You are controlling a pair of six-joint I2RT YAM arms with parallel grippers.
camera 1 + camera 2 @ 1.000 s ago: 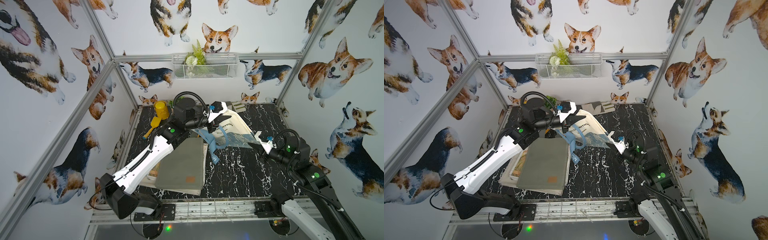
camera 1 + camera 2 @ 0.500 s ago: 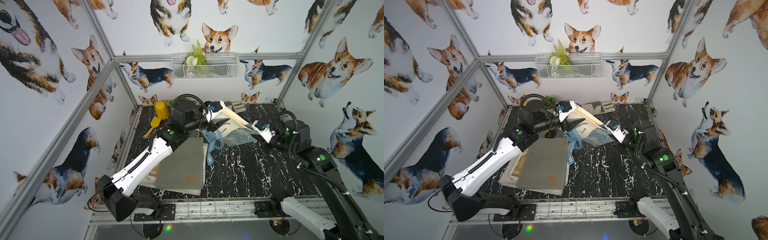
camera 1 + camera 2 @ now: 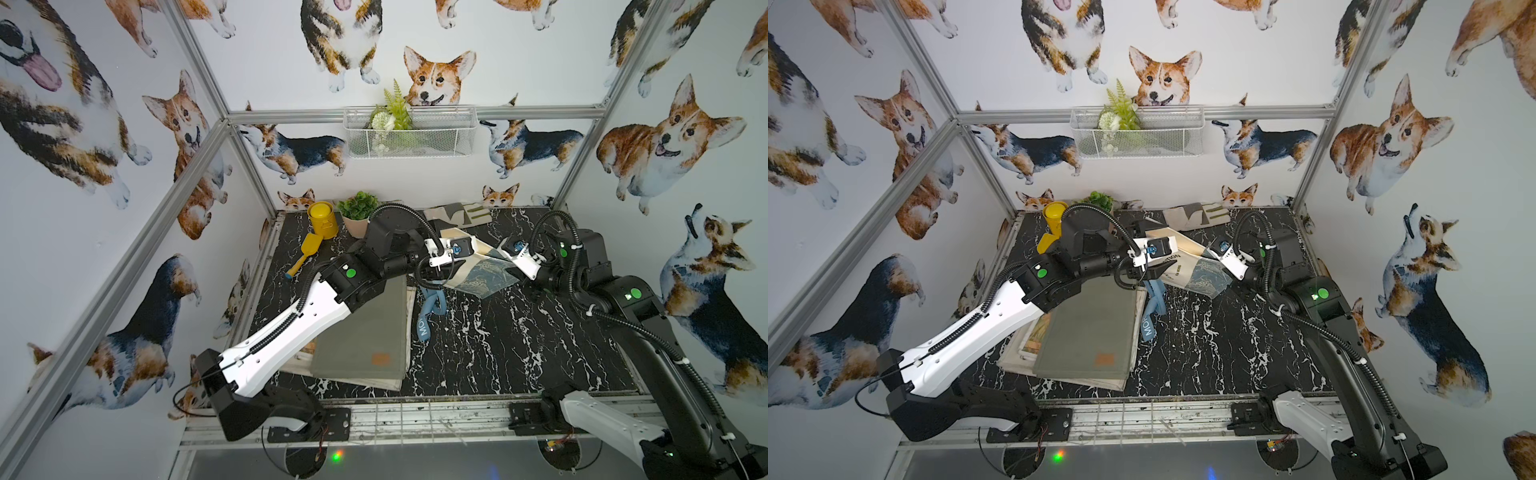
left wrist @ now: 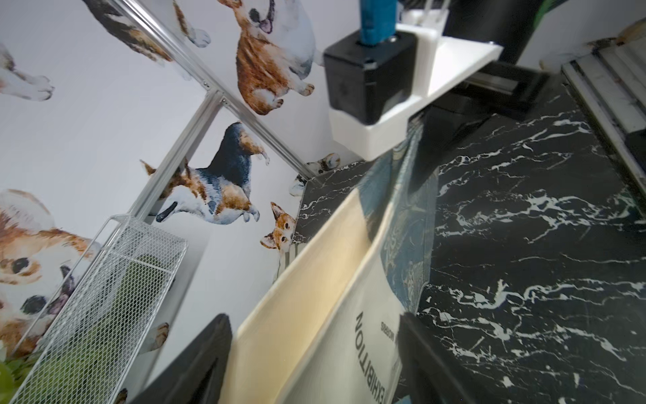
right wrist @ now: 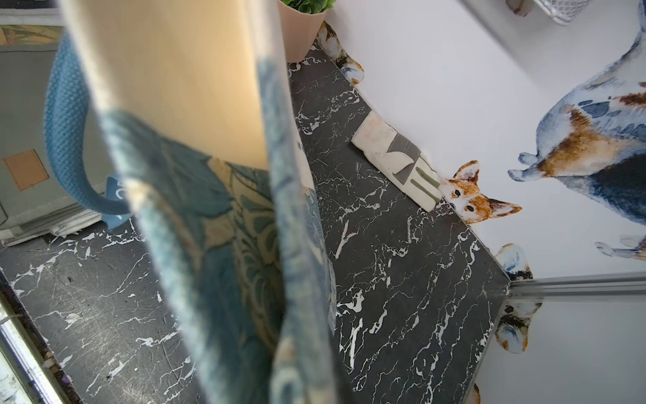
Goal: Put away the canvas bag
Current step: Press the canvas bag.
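The canvas bag [image 3: 478, 274] [image 3: 1196, 274], cream with a blue floral print and black lettering, hangs above the black marble table in both top views. Its blue handles [image 3: 432, 307] droop to the table. My right gripper [image 3: 514, 272] [image 3: 1224, 276] is shut on the bag's right edge. In the right wrist view the fabric [image 5: 216, 210] hides the jaws. My left gripper [image 3: 441, 272] [image 4: 314, 363] is open. Its black fingers [image 4: 195, 367] stand apart on either side of the bag's [image 4: 349, 280] upper edge without pinching it.
A stack of folded bags topped by an olive one [image 3: 365, 328] lies at the front left under my left arm. At the back stand a yellow can [image 3: 321, 219], a yellow scoop [image 3: 305, 253], a potted plant [image 3: 358, 214] and a folded cloth [image 3: 457, 214]. A wire basket [image 3: 409, 133] hangs on the back wall.
My left gripper has opened and let go of the bag's edge. My right gripper has lifted and moved toward the back with the bag in it.
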